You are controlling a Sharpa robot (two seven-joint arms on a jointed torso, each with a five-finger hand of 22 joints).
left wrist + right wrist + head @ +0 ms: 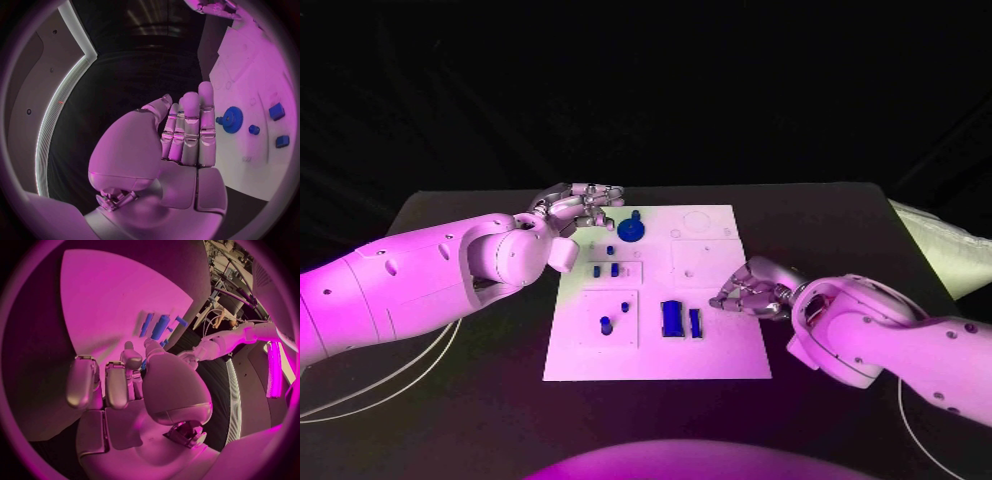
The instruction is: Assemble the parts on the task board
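I'm hovering my left hand (577, 208), fingers together and holding nothing, beside the round blue plastic gear (633, 231) on the white plate task board (733, 355). My right hand (753, 287) is curling, contents unclear.

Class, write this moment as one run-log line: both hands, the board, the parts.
left hand: open, beside blue gear | right hand: curled, at task board right edge, grasp unclear | blue parts: on board

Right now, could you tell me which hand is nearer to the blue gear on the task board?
Left. The left hand hovers just beside the blue gear, while the right hand sits farther off at the task board's right edge.
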